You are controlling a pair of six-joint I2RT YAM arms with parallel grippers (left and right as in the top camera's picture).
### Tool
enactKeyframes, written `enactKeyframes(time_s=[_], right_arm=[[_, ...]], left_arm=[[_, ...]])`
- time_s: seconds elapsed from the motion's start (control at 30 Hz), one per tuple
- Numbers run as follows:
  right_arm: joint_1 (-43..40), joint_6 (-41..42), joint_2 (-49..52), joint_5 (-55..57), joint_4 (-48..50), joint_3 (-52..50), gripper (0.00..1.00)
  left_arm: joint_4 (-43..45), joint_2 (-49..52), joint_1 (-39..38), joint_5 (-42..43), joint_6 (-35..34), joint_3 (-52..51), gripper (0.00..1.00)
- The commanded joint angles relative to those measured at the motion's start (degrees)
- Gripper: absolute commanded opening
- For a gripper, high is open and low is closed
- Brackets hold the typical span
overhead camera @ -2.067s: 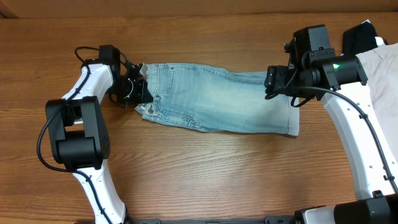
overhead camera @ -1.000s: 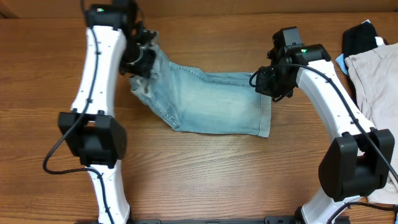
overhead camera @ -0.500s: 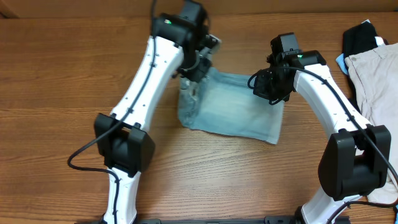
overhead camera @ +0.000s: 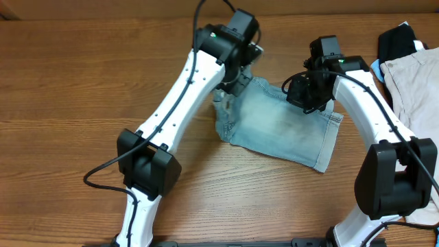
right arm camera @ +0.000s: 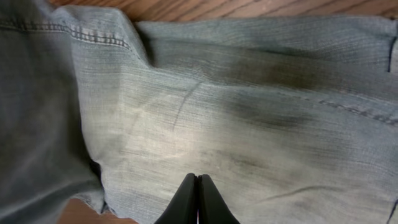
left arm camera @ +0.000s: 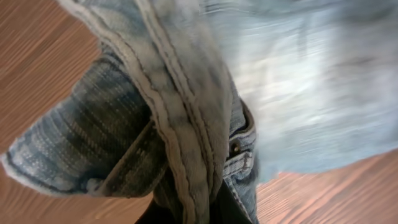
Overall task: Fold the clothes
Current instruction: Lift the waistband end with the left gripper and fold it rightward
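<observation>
The light-blue jeans (overhead camera: 288,130) lie doubled over in the middle of the table. My left gripper (overhead camera: 236,81) is at their upper left corner, shut on the bunched waistband, which hangs lifted off the wood. In the left wrist view the thick denim seam (left arm camera: 186,112) runs down into the jaws (left arm camera: 199,210). My right gripper (overhead camera: 306,96) hovers over the upper right part of the jeans. Its fingers are pressed together with no cloth between them, tips just above the flat denim (right arm camera: 249,112) in the right wrist view (right arm camera: 198,182).
Beige trousers (overhead camera: 415,96) and a black garment (overhead camera: 396,42) lie at the table's right edge, close to the right arm. Bare wooden table (overhead camera: 68,103) stretches to the left and in front of the jeans.
My left gripper has carried the waistband end from the far left to the centre, doubling the jeans over. The right gripper has moved down and closed.
</observation>
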Motion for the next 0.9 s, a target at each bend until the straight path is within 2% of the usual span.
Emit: enactKeyframes(time_s=[0.0, 0.23, 0.43, 0.87], right_arm=[[-0.28, 0.28, -0.61, -1.03, -0.33, 0.76, 0.04], [-0.09, 0.31, -0.59, -3.15, -0.33, 0.66, 0.04], [0.35, 0.26, -0.59, -4.68, -0.04, 0.66, 0.04], [1.95, -0.42, -0.59, -5.22, 1.75, 0.00, 0.04]], left_arm=[[-2.08, -2.38, 3.02, -3.32, -3.21, 5.33, 0.04], [-10.10, -3.91, 7.96, -4.28, -3.28, 13.92, 0.04], [-15.43, -3.98, 10.43, -8.85, -3.28, 15.17, 0.04], [-17.55, -3.98, 13.40, -13.46, -6.01, 15.15, 0.04]])
